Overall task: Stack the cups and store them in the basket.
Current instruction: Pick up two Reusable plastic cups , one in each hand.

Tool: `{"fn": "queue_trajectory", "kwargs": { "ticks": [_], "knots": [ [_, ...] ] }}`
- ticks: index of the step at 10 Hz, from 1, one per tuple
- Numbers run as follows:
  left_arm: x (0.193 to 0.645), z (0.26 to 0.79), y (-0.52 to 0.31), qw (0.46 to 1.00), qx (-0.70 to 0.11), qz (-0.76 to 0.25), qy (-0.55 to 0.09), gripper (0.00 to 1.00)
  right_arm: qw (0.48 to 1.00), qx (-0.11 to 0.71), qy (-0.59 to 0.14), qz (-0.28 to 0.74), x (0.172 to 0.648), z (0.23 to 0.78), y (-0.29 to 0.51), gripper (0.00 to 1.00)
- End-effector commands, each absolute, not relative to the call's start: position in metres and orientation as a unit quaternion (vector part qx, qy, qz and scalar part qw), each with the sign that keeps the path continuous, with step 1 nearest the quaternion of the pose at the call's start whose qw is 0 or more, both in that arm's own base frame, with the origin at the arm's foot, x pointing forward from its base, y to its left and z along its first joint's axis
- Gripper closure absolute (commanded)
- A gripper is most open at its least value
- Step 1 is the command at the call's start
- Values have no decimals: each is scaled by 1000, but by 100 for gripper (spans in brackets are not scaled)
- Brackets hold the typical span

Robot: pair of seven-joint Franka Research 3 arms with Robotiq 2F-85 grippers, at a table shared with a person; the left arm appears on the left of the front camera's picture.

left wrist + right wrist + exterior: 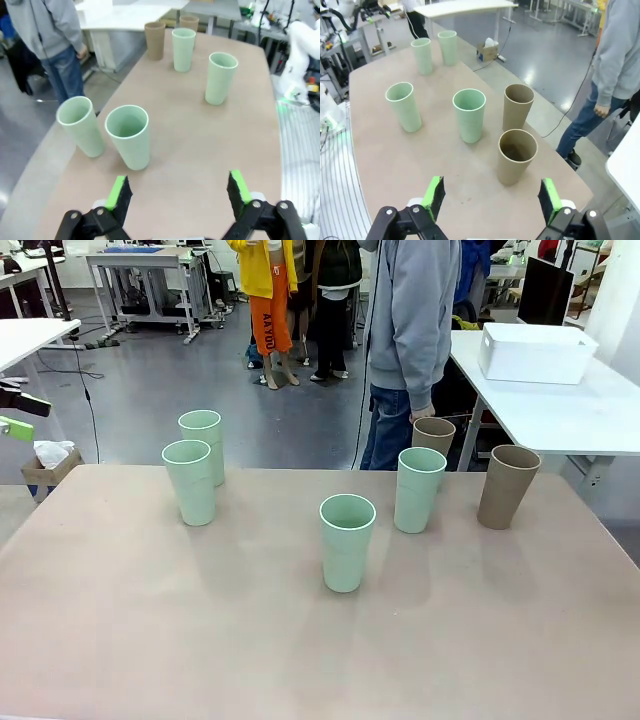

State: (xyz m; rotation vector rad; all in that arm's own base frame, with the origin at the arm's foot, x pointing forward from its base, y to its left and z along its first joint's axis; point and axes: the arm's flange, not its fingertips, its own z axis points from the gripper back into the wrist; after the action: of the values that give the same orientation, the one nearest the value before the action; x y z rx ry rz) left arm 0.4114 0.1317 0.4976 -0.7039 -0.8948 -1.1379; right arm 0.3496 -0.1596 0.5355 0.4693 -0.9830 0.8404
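Work table (110, 630): all six cups stand upright and separate, none nested.

Basket (535, 352): sits on a neighbouring white table (600, 420) at far right, well apart from every cup. Likely risk: a stack carried across the gap slips, or the reach falls short.

Front-left mint cup (190, 480) stands just beside the rear-left mint cup (203, 445), and the right mint cup (419, 488) just beside the rear tan cup (433, 435). The cups look tall and narrow-footed, so a finger entering between neighbours could topple one.

Centre mint cup (347, 540) and front tan cup (508, 485) stand clear.

Left gripper (179, 192) and right gripper (491, 197) hang above the table, jaws spread wide, holding nothing.
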Motion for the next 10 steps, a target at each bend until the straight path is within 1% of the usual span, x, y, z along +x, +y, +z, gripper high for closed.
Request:
{"fn": "queue_trajectory", "kwargs": {
  "ticks": [1, 5, 6, 7, 10],
  "knots": [
    [412, 497, 128, 675, -315, -515, -424, 0, 761, 215, -468, 394, 345, 529, -156, 0],
    [400, 499, 130, 666, -303, -513, -449, 0, 753, 213, -480, 397, 340, 531, -157, 0],
    [400, 498, 135, 678, -288, -506, -449, 0, 757, 215, -471, 398, 341, 530, -156, 0],
    [406, 501, 133, 680, -305, -509, -432, 0, 762, 215, -469, 391, 340, 536, -158, 0],
    [406, 501, 133, 680, -305, -509, -432, 0, 762, 215, -469, 391, 340, 536, -158, 0]
  ]
}}
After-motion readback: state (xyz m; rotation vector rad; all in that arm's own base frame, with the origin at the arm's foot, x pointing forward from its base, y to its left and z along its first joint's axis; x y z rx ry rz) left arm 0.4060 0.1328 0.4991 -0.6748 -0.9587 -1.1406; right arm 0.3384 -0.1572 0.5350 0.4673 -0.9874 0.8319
